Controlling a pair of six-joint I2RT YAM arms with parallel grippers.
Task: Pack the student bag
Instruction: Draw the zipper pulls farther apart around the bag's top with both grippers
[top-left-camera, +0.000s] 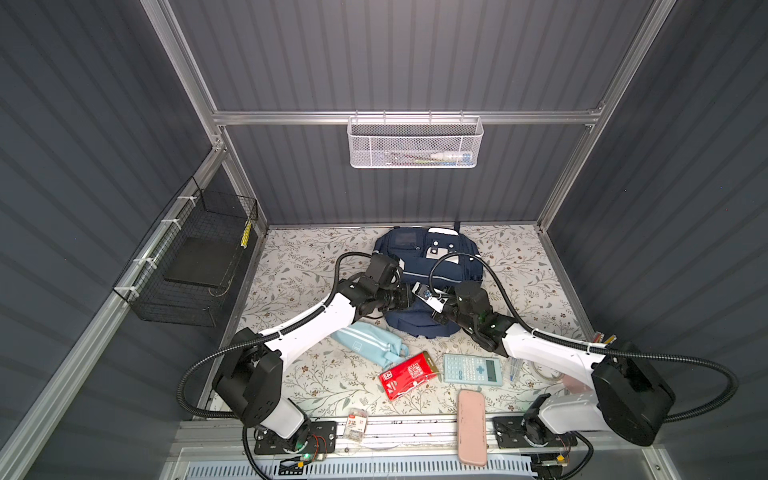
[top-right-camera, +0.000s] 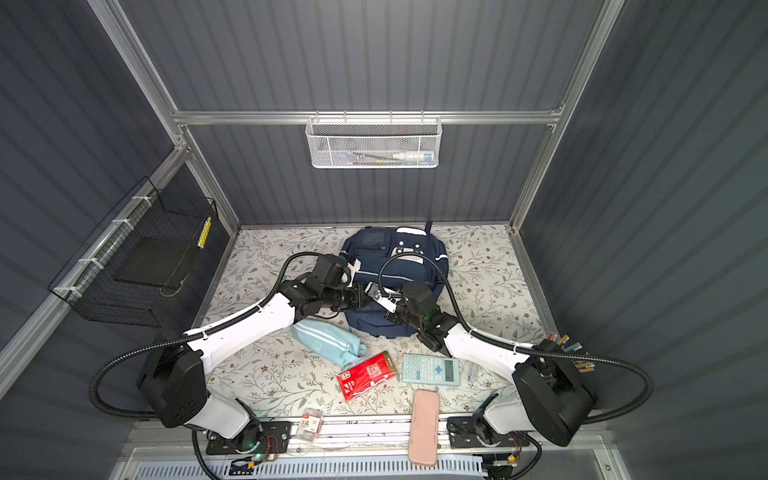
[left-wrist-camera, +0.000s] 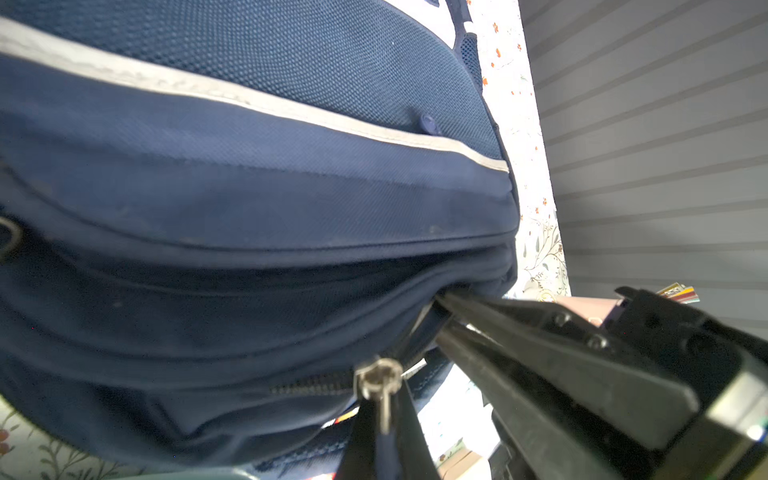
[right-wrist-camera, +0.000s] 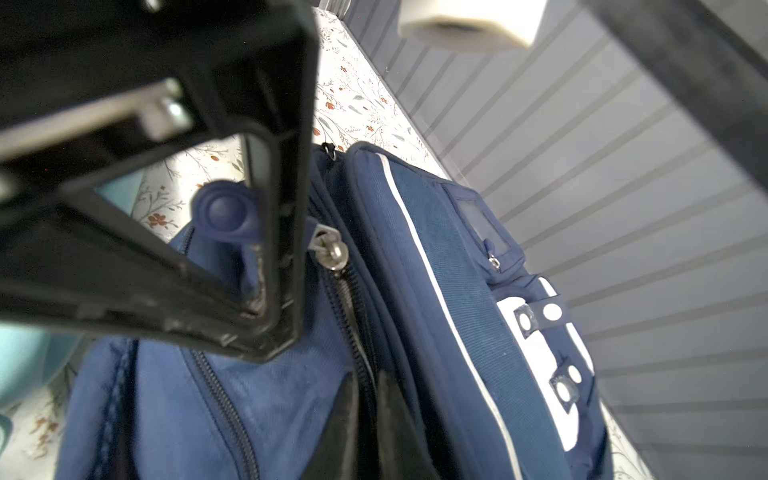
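Pens (top-left-camera: 415, 158) in white mesh basket (top-left-camera: 374, 139) above student bag (top-left-camera: 453, 274)

The student bag (top-left-camera: 415, 266) – a large navy fabric backpack – is lying flat on the floral surface (top-left-camera: 299, 266) with its front face turned up. It is sitting against the middle of the back edge and reaching about halfway toward the front edge. Its dark carry loop (top-left-camera: 457, 227) is pointing at the back edge. White reflective stripes (right-wrist-camera: 419, 257) are running across the front pockets. A white patch (right-wrist-camera: 536, 332) with dark round dots is showing beside a small clear-window pocket (top-left-camera: 405, 240). A metal zip slider (left-wrist-camera: 379, 376) – carrying a blue rubber zip pull (right-wrist-camera: 224, 212) – is sitting partway along one zip, the teeth lying closed on one side of it.
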